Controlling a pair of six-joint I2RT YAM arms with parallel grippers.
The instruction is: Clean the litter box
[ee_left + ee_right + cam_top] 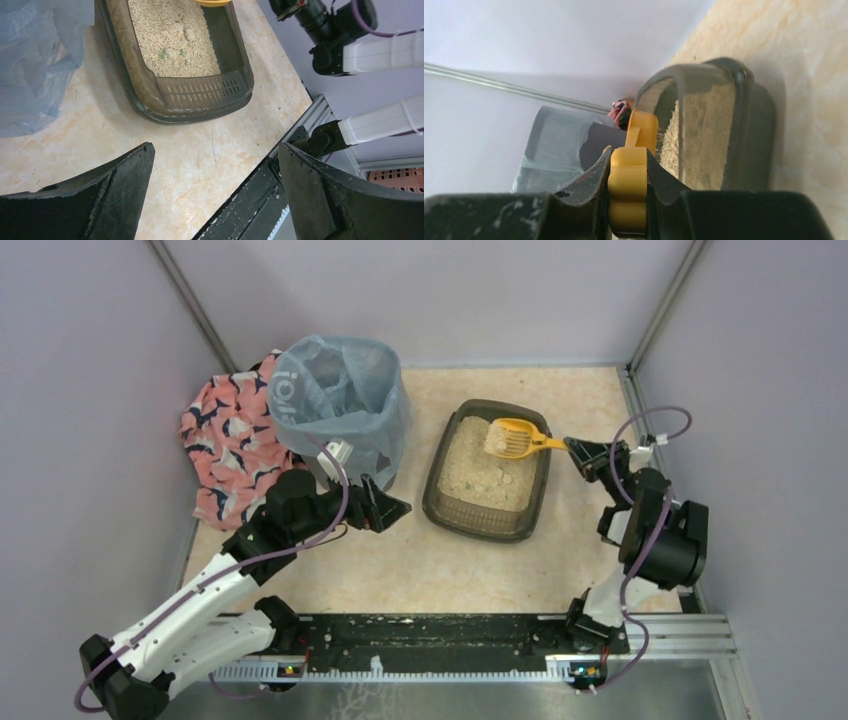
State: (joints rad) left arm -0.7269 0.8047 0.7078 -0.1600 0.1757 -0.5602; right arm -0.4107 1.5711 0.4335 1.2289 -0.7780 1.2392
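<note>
1. Two arms reach over the marbled beige surface (400, 570) in the overhead view. The litter box (478, 524) sits slightly right of centre and holds beige litter (480, 475). Just beside it on the left stands a bin lined with a light blue bag (340, 405). A pink patterned cloth (225, 440) lies at the far left, partly behind the bin. The right tool (574, 446) is clamped on the handle of a yellow slotted scoop (512, 438). The scoop's head hangs over the box's far right corner and appears to carry some litter. The left tool (392, 508) hovers by the bin's near side, holding nothing.
2. From the left wrist, the left tool (215, 155) has its fingers (125, 185) wide apart above bare surface. The litter box (200, 95) lies beyond them, its perforated end nearest. Small clumps show in the litter, and the blue bag is at the left.
3. From the right wrist, the right tool (628, 170) presses both fingers against the yellow handle. The scoop (642, 127) points toward the litter box (749, 125), with the bin beyond.
</note>
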